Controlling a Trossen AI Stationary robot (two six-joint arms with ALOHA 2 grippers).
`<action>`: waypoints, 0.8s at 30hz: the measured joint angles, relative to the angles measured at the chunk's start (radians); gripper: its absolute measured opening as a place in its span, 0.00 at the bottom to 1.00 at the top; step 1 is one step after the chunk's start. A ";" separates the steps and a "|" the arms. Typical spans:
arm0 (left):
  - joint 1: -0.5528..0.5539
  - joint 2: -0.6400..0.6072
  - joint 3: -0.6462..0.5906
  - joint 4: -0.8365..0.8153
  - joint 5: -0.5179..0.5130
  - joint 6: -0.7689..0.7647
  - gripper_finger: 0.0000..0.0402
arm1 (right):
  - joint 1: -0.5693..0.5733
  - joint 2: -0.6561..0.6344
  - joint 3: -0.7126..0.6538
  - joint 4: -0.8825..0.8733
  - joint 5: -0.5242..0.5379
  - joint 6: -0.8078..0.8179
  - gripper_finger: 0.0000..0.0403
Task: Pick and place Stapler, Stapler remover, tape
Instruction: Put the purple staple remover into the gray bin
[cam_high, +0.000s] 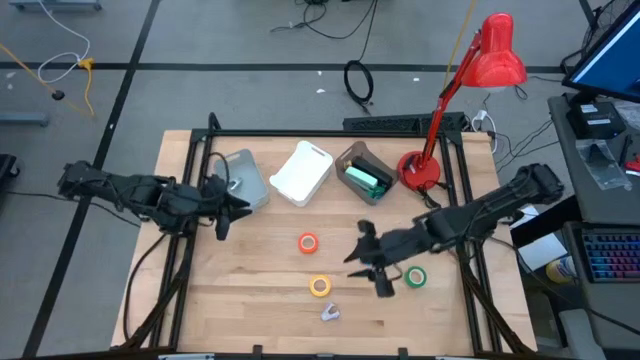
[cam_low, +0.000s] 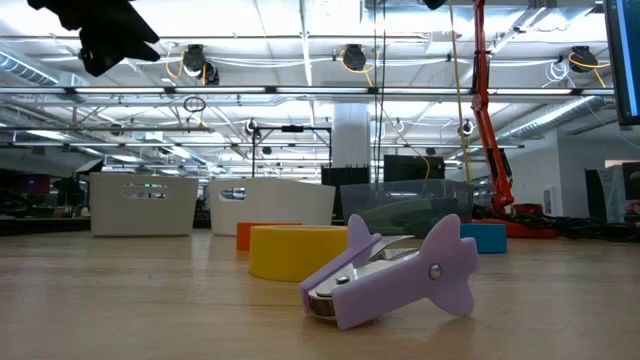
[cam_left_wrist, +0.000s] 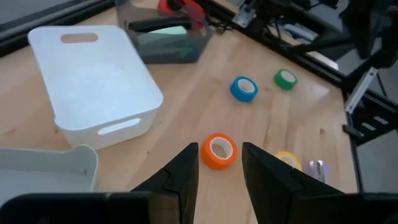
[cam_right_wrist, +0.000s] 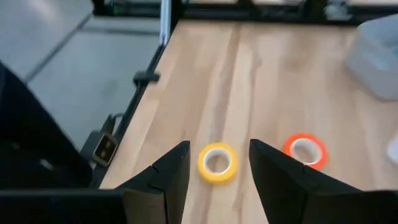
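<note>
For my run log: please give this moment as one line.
left gripper open, empty | right gripper open, empty | small orange tape ring, yellow tape ring on table

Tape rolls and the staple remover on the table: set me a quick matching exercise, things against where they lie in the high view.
Things:
1. orange tape roll
2. yellow tape roll
3. green tape roll
4. purple staple remover

Places:
A. nearest the table's front edge
B. beside the right gripper
C. closest to the white bin
D. between the orange roll and the staple remover

Pairs: 1-C, 2-D, 3-B, 4-A
</note>
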 joint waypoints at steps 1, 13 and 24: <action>-0.020 -0.001 -0.001 0.002 -0.013 0.000 0.32 | 0.010 0.026 0.025 -0.026 0.000 0.001 0.39; -0.128 -0.092 -0.079 0.024 -0.038 0.043 0.32 | 0.094 0.248 0.182 -0.106 -0.006 0.057 0.39; -0.115 -0.315 -0.170 -0.048 -0.020 0.079 0.32 | 0.105 0.383 0.190 -0.104 -0.154 0.080 0.39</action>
